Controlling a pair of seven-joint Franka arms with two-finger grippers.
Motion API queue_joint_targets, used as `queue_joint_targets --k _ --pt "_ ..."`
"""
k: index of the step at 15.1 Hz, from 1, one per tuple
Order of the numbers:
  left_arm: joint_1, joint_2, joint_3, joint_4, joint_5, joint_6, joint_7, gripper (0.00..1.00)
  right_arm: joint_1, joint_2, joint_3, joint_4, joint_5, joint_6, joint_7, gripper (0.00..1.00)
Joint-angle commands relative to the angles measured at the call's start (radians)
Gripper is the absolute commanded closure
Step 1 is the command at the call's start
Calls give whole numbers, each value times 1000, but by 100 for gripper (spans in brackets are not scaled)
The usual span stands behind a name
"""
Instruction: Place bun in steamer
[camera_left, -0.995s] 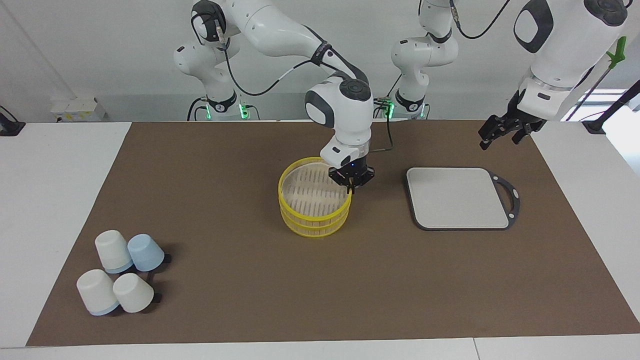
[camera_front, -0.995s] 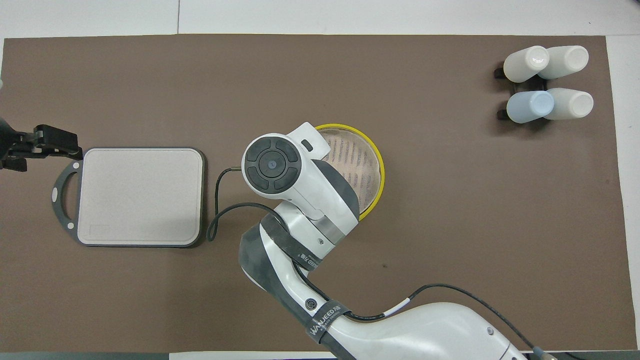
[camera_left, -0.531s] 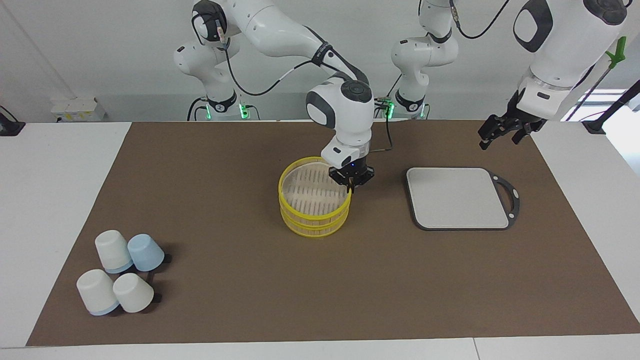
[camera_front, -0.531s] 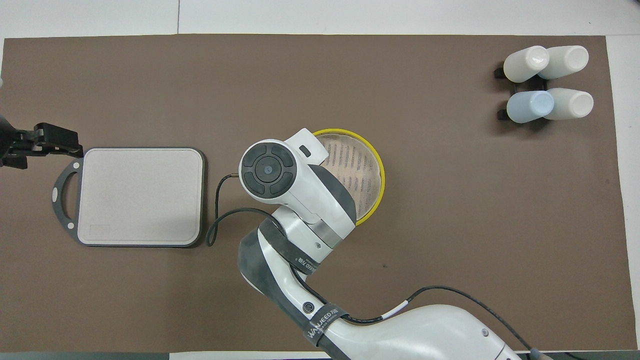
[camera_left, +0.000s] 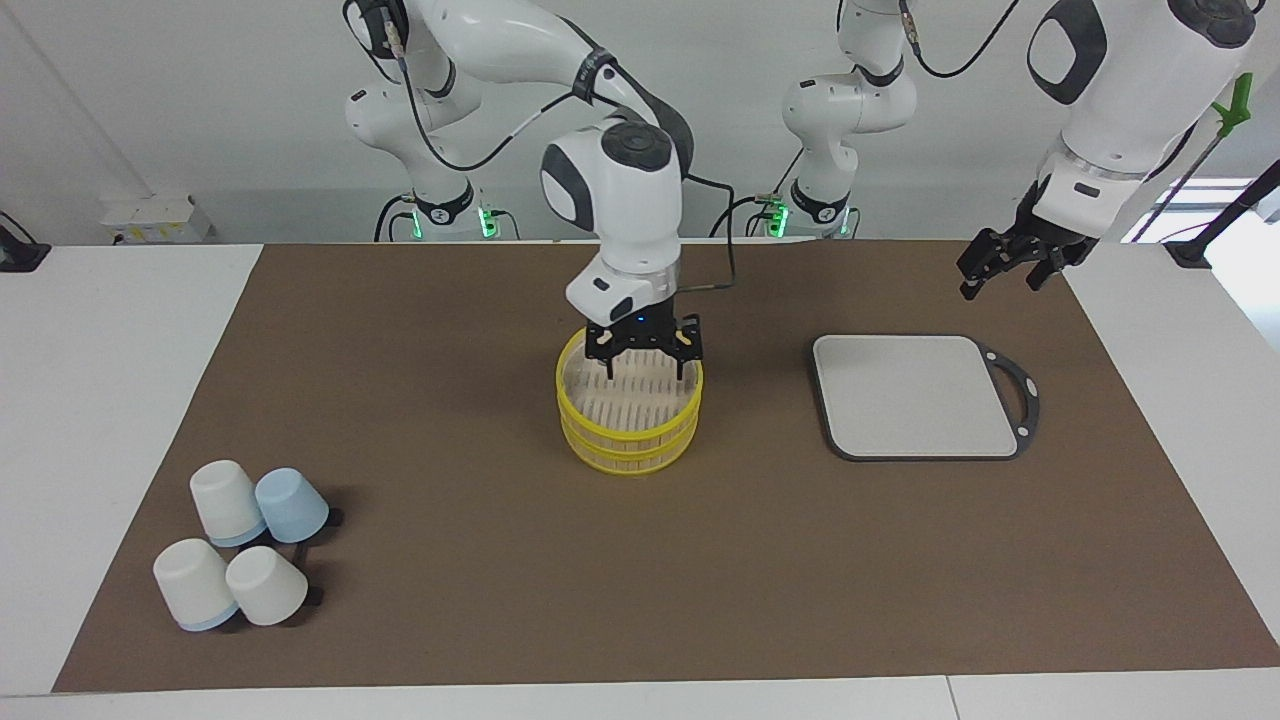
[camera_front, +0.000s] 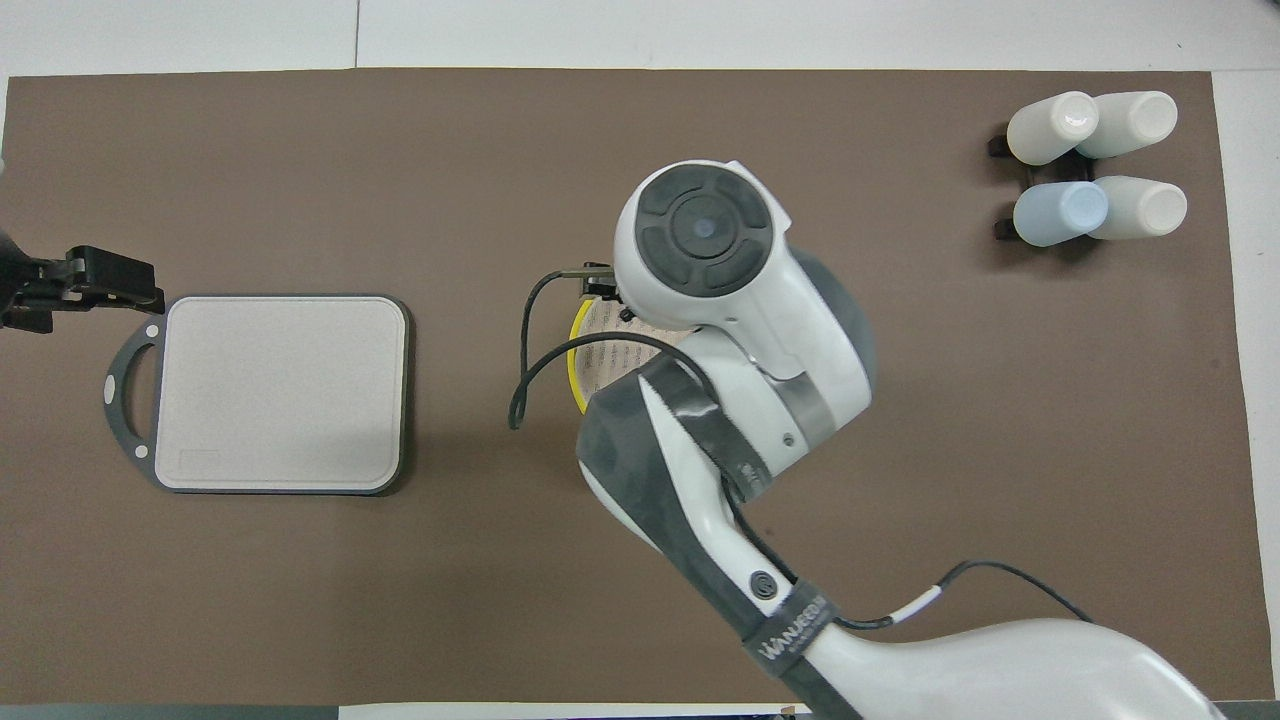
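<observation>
The steamer (camera_left: 628, 432), a round basket in two stacked tiers with bright yellow rims and a slatted floor, stands at the middle of the table. My right gripper (camera_left: 645, 362) is open just over it, its fingers spread wide, one finger (camera_left: 606, 358) near each side of the rim, with nothing between them. In the overhead view the right arm covers all but a sliver of the steamer's yellow rim (camera_front: 573, 365). The bun shows in neither view. My left gripper (camera_left: 992, 264) waits in the air by the handle end of the board; it also shows in the overhead view (camera_front: 100, 283).
A flat grey board with a black rim (camera_left: 915, 395) lies beside the steamer toward the left arm's end (camera_front: 280, 390). Several white and pale blue cups (camera_left: 240, 545) stand farther from the robots at the right arm's end (camera_front: 1095, 165).
My right gripper has moved from the steamer's rim at the left arm's end to over its middle, turned, and opened from shut. The left arm has not moved.
</observation>
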Motion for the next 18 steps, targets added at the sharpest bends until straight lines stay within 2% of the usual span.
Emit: queue_joint_targets --k 1,5,12,15,18 --pt "1 2 -2 5 24 10 13 0 -69 -69 17 9 7 -113 -153 0" --pt "1 3 -2 5 24 12 11 0 -215 -141 15 10 33 -239 -437 0" --pt "4 3 -2 10 24 12 11 0 -442 -218 9 -6 36 -404 -693 0" --pt "4 3 -2 8 24 16 11 0 -514 -251 11 -43 36 -455 -715 0" --pt "4 3 -2 7 24 18 13 0 -569 -305 11 -149 44 -371 -714 0"
